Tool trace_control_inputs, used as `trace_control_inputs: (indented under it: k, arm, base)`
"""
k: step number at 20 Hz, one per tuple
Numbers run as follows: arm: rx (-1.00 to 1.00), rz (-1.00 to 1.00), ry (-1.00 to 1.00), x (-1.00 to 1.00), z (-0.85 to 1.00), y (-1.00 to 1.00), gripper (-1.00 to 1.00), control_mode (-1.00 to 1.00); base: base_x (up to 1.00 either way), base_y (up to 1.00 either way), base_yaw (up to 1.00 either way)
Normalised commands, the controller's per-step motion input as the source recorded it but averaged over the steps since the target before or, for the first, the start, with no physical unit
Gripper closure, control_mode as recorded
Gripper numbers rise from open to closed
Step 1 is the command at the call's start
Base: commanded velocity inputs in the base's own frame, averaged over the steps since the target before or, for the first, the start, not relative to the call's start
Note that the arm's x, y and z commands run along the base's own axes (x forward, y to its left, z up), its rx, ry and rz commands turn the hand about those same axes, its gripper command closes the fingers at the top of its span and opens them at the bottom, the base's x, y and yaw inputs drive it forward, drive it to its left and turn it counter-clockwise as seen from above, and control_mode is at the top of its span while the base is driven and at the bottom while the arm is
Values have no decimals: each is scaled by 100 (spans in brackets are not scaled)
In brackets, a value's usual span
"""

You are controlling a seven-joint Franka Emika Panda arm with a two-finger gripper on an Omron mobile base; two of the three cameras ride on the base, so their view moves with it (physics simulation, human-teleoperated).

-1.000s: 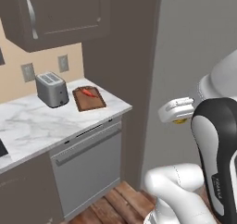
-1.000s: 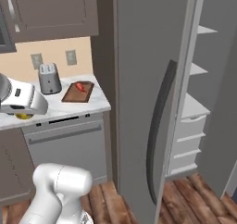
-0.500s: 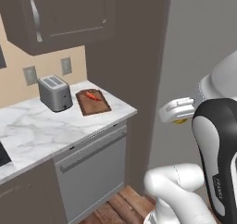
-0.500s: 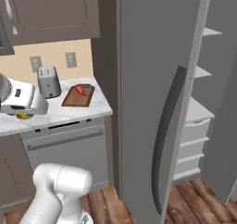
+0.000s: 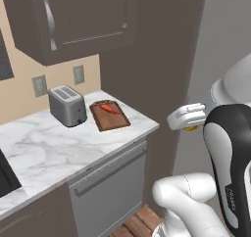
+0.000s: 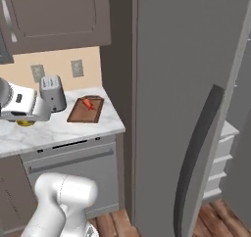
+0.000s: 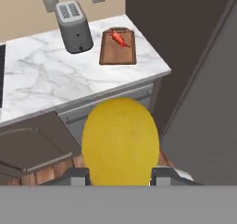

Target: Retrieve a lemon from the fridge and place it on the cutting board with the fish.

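Observation:
My gripper (image 7: 120, 176) is shut on the yellow lemon (image 7: 120, 142), which bulges between the two dark fingertips (image 7: 76, 174). From the base, the lemon (image 5: 192, 129) shows as a yellow sliver under the white hand, held in the air in front of the counter. The brown cutting board (image 7: 118, 54) lies on the marble counter's right end, well ahead of the hand, with the red-orange fish (image 7: 120, 39) on it. Both are also seen from the sides: the board (image 5: 109, 117) (image 6: 84, 111) and fish (image 5: 109, 108) (image 6: 88, 104). The grey fridge (image 6: 186, 84) stands right of the counter, its door open.
A grey toaster (image 5: 67, 105) stands just left of the board. A dishwasher front (image 5: 110, 192) sits under the counter, and a dark wall cabinet (image 5: 73, 20) hangs above. The fridge door's long dark handle (image 6: 196, 153) juts out at the right.
The whole picture has shifted in both base views, so the base has moved and the counter now looks nearer. The hand keeps its place in the views, with the lemon still in it.

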Motion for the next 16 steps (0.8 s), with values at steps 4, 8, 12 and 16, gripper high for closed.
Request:
trace_control_inputs:
  k: [4,8,12,16]
  arm:
    - [0,0,0,0,0,0,100,100]
    - [0,0,0,0,0,0,100,100]
    - [0,0,0,0,0,0,100,100]
    - [0,0,0,0,0,0,100,100]
  base:
    - [49,26,0]
    - [47,19,0]
    - [42,6,0]
    - [39,0,0]
